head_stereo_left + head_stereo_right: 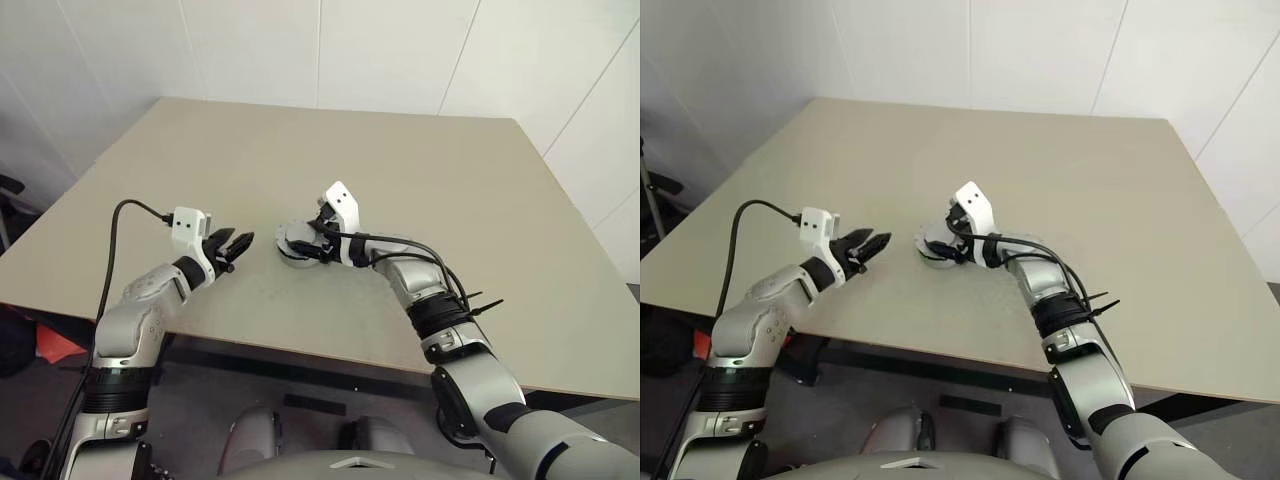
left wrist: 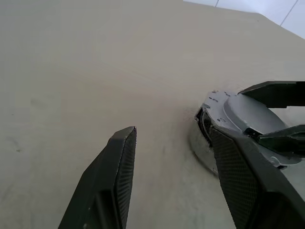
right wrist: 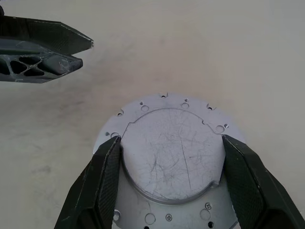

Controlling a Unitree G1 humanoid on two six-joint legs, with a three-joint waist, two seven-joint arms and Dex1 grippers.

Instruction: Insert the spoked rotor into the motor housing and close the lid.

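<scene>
A round grey-blue disc, the lid (image 3: 169,167), sits on top of the round motor housing with a raised, scratched centre plate and small holes around its flange. My right gripper (image 3: 170,142) is shut on that raised plate, one finger pressed against each side. In the left wrist view a dark edge (image 2: 206,125) shows under the flange. The spoked rotor is hidden. My left gripper (image 1: 238,246) hovers just left of the lid (image 1: 295,243), open, with nothing between its fingers.
The beige table (image 1: 420,180) stretches far behind and to both sides of the part. Its front edge runs just under both forearms. A black cable (image 1: 115,250) loops from the left wrist down past the table's edge.
</scene>
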